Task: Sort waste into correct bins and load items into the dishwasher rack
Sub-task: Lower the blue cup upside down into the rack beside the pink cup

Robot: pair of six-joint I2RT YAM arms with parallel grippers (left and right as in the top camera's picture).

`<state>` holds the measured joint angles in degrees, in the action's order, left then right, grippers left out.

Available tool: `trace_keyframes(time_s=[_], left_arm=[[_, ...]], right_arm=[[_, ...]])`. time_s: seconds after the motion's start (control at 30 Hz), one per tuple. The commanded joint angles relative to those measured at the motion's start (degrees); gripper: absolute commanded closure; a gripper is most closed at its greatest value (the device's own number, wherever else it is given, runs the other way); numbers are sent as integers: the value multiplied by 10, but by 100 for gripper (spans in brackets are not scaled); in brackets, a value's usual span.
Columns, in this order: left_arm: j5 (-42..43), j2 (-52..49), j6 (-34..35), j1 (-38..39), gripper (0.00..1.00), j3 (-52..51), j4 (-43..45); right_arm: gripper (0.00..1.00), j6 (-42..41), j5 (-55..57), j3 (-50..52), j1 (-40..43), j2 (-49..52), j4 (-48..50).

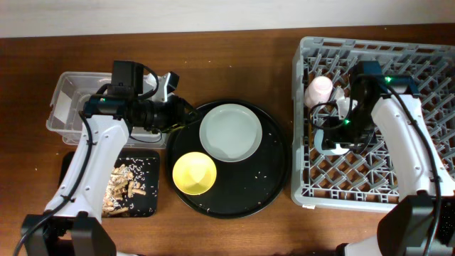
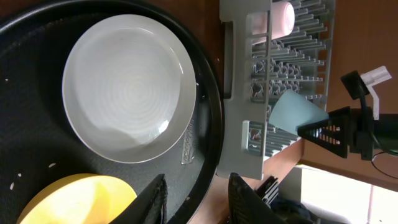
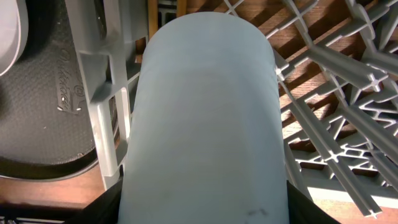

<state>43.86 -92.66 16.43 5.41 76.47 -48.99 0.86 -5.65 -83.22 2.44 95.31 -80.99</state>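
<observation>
A pale blue cup (image 3: 205, 118) fills the right wrist view, and my right gripper (image 3: 202, 214) is shut on it, a finger on each side. It hangs low over the left part of the grey dishwasher rack (image 1: 426, 60), in front of the pink cup (image 1: 319, 89) that stands among the pegs. My left gripper (image 2: 198, 202) is open with nothing held, its fingers high above the rim of the round black tray (image 2: 208, 124). On that tray lie the grey-white plate (image 1: 231, 133) and the yellow bowl (image 1: 194, 173). Tan food scraps (image 1: 124, 186) lie in the shallow black bin (image 1: 151, 206).
The clear plastic tub (image 1: 67, 107) stands at the back left, partly under my left arm. Small white grains are scattered on the round tray. The rack's left wall (image 2: 233, 74) stands close to the tray's right rim. Bare wooden table (image 1: 234, 71) lies behind the tray.
</observation>
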Motion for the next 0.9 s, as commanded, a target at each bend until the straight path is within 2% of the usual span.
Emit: trace_keyframes(time_s=[0.0, 0.4, 0.87], left_arm=[[-4, 14, -11, 2, 68, 5, 0], [-33, 14, -11, 9, 68, 5, -9], [-43, 14, -11, 23, 68, 5, -8]], right_arm=[[45, 6, -14, -39, -2, -1, -13], [45, 6, -14, -56, -2, 1, 5], [45, 6, -14, -3, -2, 12, 31]])
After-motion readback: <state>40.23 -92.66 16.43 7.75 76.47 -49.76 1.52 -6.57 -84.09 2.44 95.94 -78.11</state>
